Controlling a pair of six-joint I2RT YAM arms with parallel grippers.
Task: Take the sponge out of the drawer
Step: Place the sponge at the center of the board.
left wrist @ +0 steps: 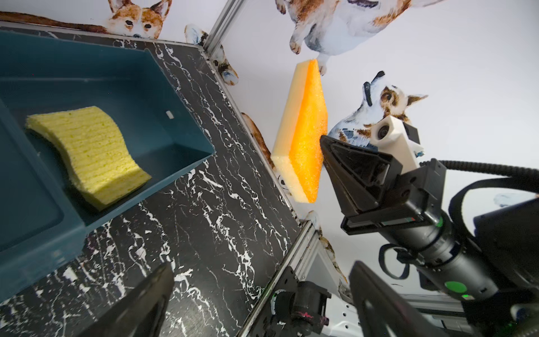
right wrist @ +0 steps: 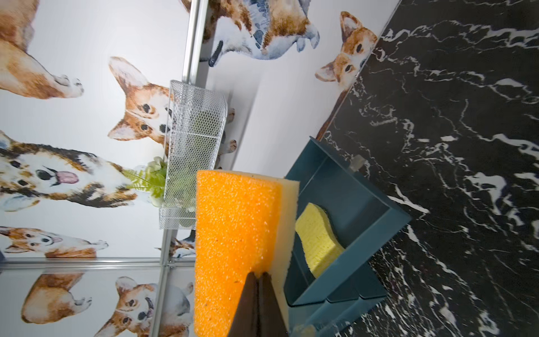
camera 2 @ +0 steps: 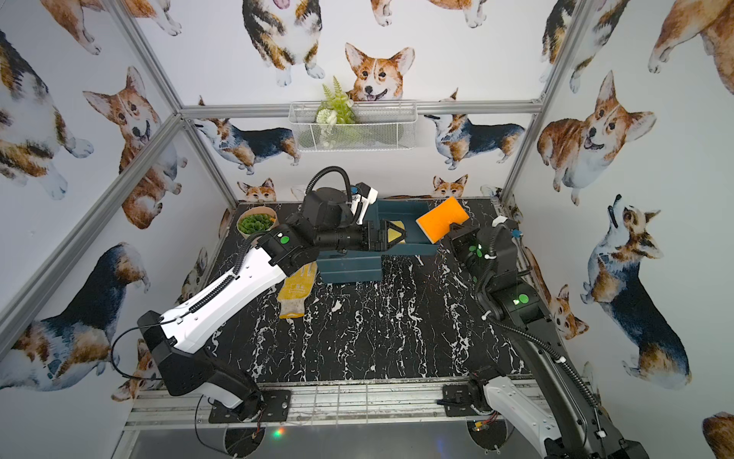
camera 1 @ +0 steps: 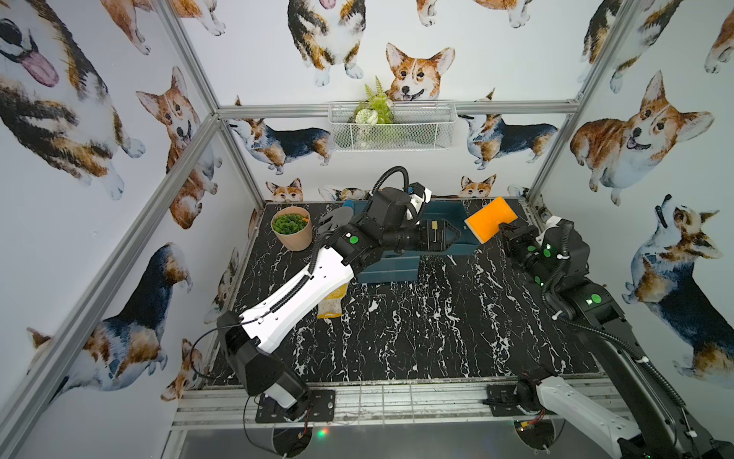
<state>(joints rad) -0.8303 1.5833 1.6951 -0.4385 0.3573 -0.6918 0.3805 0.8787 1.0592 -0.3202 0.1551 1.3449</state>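
Observation:
My right gripper (camera 1: 504, 229) (right wrist: 261, 275) is shut on the edge of an orange sponge (camera 1: 490, 218) (camera 2: 442, 219) (left wrist: 306, 131) (right wrist: 236, 233), holding it in the air just right of the teal drawer (camera 1: 389, 270) (left wrist: 163, 96) (right wrist: 350, 189). A yellow sponge (left wrist: 90, 154) (right wrist: 318, 236) (camera 2: 397, 234) lies curled inside the open drawer. Over the drawer my left gripper (camera 1: 452, 235) (left wrist: 260, 265) hovers with its fingers (left wrist: 157, 289) wide apart and nothing between them.
A potted green plant (camera 1: 292, 230) stands at the back left of the black marble table (camera 1: 417, 326). A yellow glove (camera 2: 294, 290) lies under the left arm, and a grey glove (camera 1: 335, 218) beside the pot. A wire basket (camera 1: 391, 125) hangs on the back wall.

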